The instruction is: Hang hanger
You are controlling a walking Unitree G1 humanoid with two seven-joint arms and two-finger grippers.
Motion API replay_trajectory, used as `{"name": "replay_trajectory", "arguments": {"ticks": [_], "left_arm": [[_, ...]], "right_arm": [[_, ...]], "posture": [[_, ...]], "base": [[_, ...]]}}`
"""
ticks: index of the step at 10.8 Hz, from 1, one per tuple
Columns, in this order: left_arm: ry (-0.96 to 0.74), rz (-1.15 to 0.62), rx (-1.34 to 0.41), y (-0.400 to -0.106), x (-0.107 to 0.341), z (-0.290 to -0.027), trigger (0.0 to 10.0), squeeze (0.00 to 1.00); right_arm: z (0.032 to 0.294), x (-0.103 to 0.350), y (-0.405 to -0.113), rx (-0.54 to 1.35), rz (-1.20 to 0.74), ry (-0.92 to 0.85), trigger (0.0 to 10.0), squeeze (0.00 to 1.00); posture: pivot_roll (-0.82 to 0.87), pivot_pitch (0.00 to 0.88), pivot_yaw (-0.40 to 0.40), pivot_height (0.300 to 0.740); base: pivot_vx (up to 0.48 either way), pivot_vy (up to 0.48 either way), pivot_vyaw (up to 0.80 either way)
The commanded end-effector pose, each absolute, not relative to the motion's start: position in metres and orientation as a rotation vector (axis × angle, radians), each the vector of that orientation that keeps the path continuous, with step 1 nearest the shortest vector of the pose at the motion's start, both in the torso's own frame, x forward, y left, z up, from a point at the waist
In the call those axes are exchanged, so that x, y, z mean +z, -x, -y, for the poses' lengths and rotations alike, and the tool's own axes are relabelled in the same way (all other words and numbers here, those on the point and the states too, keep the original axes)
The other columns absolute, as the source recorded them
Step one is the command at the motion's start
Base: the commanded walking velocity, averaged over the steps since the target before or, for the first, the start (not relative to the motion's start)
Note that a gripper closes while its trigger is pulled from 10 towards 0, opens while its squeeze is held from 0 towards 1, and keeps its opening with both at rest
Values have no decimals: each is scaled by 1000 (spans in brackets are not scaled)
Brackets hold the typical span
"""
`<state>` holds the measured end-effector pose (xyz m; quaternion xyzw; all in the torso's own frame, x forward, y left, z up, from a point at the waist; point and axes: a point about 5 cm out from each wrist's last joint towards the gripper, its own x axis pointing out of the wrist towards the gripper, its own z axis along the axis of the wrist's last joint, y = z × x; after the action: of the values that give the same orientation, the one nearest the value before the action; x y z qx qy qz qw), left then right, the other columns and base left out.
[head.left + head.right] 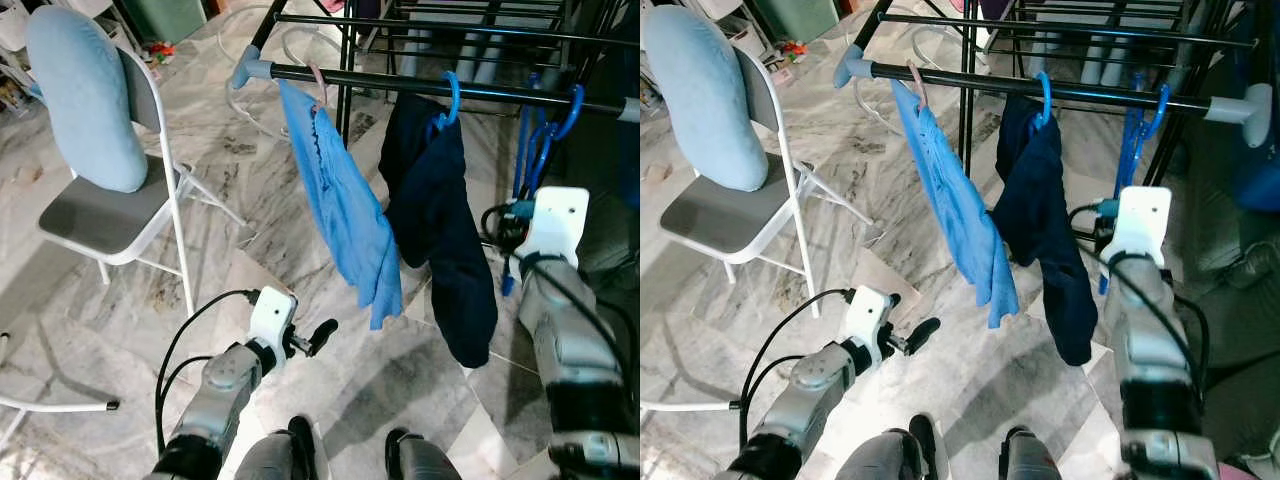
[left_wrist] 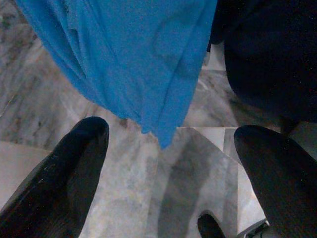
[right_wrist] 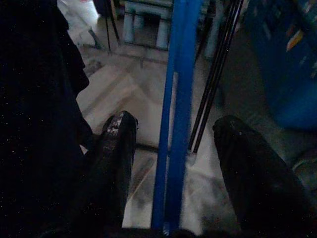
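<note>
As seen from the left eye view, a black rail (image 1: 420, 85) carries three items: a blue shirt (image 1: 345, 210) near its grey left end, a navy garment (image 1: 440, 230) on a blue hook at mid-rail, and an empty blue hanger (image 1: 540, 135) hooked near the right end. The right arm is raised toward that hanger; the left gripper (image 1: 322, 335) sits low over the marble floor (image 1: 250, 200), below the shirt hem. A white chair (image 1: 120, 215) with a pale blue cushion (image 1: 85, 95) stands well apart, at the rail's left.

From the right eye view, the same layout shows, with the hanger hanging just beyond the right wrist housing.

From the left wrist view, the left gripper's fingers are spread wide and hold nothing; the shirt hem hangs beyond them.

From the right wrist view, the right gripper (image 3: 171, 173) has its fingers parted either side of the hanger's blue bars, with gaps visible on both sides; the navy garment lies beside one finger.
</note>
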<state>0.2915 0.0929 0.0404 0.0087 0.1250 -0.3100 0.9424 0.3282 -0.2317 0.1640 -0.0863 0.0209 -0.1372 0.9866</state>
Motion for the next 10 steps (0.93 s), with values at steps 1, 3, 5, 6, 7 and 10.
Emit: {"name": "replay_trajectory", "arguments": {"ticks": [1, 3, 5, 6, 7, 10], "left_arm": [[-27, -289, -630, -287, 32, -97, 10000, 0], [-28, -284, -631, -291, 32, -96, 10000, 0], [-32, -249, -583, -298, 37, -97, 10000, 0], [-58, -235, -536, -301, 36, -99, 10000, 0], [-57, -230, -489, -303, 36, -101, 10000, 0], [-56, -231, -419, -303, 30, -107, 10000, 0]], "right_arm": [[226, 161, -322, -270, -28, 198, 10000, 1000], [217, 152, -308, -260, 13, 271, 10000, 1000], [204, 142, -294, -263, 28, 253, 10000, 1000], [195, 127, -286, -262, -15, 231, 10000, 1000], [188, 111, -279, -269, -73, 185, 10000, 1000], [174, 99, -281, -176, -86, 225, 10000, 1000]], "posture": [[-118, 205, 153, 740], [-136, 189, 154, 740], [-144, 178, 146, 740], [-139, 155, 131, 740], [-134, 140, 124, 740], [-112, 119, 92, 740]], "base": [[0, 0, 0], [0, 0, 0], [0, 0, 0], [0, 0, 0], [0, 0, 0], [0, 0, 0]]}}
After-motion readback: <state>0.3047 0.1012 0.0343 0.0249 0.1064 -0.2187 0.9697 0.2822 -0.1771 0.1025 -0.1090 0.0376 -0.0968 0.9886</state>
